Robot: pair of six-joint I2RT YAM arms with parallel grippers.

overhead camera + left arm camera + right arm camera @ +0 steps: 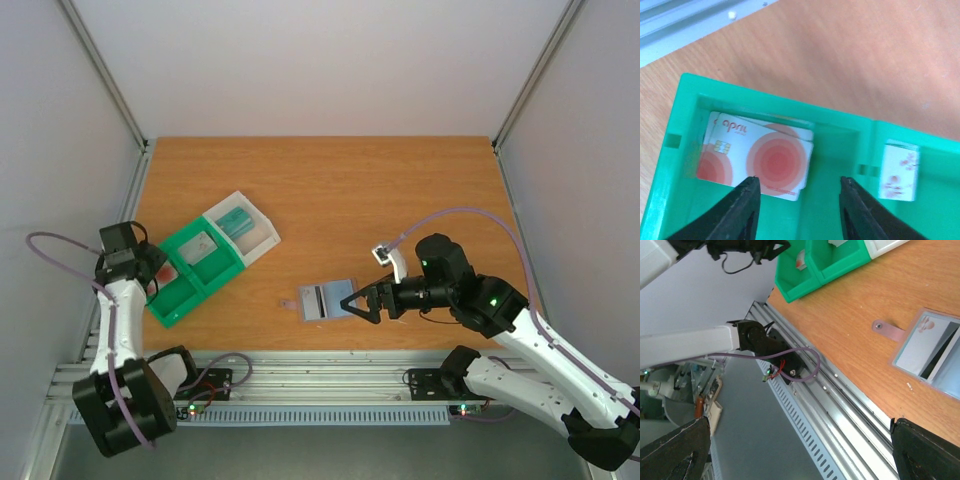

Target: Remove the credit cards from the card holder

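Partway done, by the look of it. Two stacked cards [757,160], white with red rings and a chip, flat in the end compartment of the green tray [685,100], probably ones already pulled out. Another small white-red card [897,172] in the next compartment, on edge or flat, cannot tell.

Left gripper [799,182] over that end compartment, jaws partly apart, nothing between them, tips just short of the stacked cards; reads as a drop-off.

Card holder [306,305] flat on the table [400,190], middle-near, well apart from the tray, tab pointing left. At least one striped card [922,345] showing inside it, dark band visible, with a light-blue part at the holder's right end. Exact count left inside: cannot tell.

Right gripper [358,302] wide, holding nothing, tips high above the table.

Left to do, as a judgement: pull out whatever remains in the holder and set it aside.
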